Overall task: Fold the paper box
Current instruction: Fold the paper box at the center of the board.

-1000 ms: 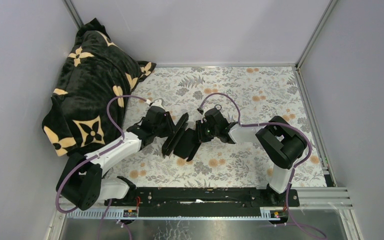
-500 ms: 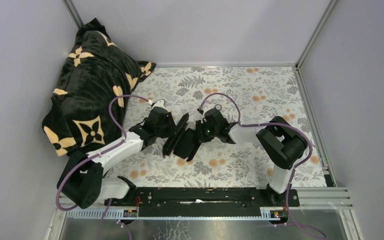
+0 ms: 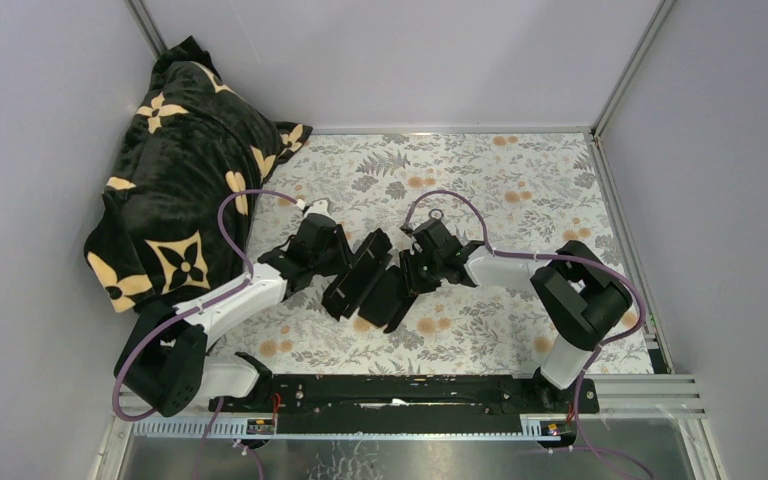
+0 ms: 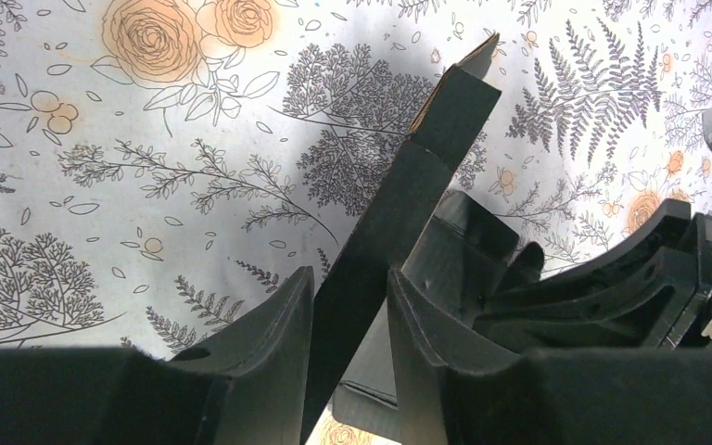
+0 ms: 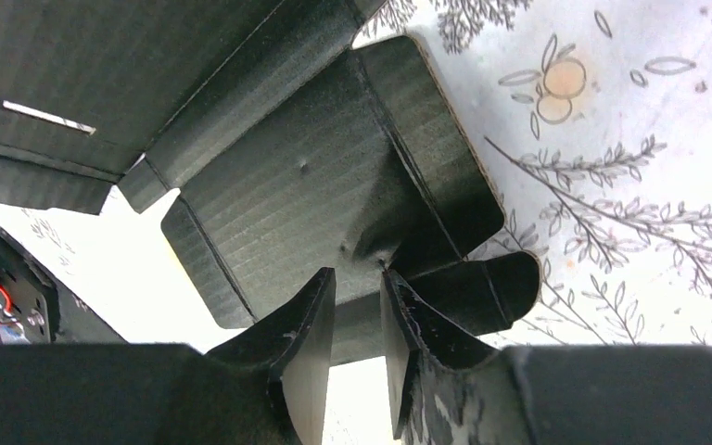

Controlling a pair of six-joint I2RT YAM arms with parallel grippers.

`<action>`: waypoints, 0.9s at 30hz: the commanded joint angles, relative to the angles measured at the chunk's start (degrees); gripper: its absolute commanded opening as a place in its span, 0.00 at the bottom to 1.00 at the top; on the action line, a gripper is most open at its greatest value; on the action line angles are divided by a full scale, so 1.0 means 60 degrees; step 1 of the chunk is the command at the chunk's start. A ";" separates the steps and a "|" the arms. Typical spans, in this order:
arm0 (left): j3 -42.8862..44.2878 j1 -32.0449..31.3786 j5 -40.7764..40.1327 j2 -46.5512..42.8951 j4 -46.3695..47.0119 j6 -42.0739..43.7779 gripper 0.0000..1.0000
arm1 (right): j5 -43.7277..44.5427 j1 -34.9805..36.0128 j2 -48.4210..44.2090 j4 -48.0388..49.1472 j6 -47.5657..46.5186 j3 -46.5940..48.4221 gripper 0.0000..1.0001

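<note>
The paper box (image 3: pixel 363 280) is a half-folded black card with loose flaps, lying mid-table between my two grippers. My left gripper (image 3: pixel 344 264) comes in from the left and is shut on one upright panel. In the left wrist view that panel (image 4: pixel 399 213) runs edge-on between the fingers of the left gripper (image 4: pixel 349 274). From the right, my right gripper (image 3: pixel 412 274) meets the box. Its wrist view shows the right gripper (image 5: pixel 358 274) open a little, its tips at the edge of a creased panel (image 5: pixel 306 185) with rounded flaps (image 5: pixel 482 287).
A black plush blanket with cream flower motifs (image 3: pixel 175 190) is heaped at the back left, close behind the left arm. The floral tablecloth (image 3: pixel 520 180) covers the table. Grey walls close in the back and both sides, and a metal rail (image 3: pixel 400 395) runs along the near edge.
The right gripper's jaws have widened, and it has shifted slightly towards the near edge with its elbow swinging right. The box has turned a little. The left gripper has kept its hold.
</note>
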 commanded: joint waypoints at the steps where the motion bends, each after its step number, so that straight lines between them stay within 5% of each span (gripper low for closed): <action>1: 0.0103 -0.0047 -0.0263 0.0119 -0.0226 0.0206 0.41 | 0.0291 0.0103 -0.0401 -0.1508 -0.0428 0.0566 0.33; 27: 0.0622 -0.1126 -0.0478 0.0551 -0.0199 -0.0058 0.40 | -0.0026 0.0102 0.1308 -0.0528 -0.0272 0.0924 0.31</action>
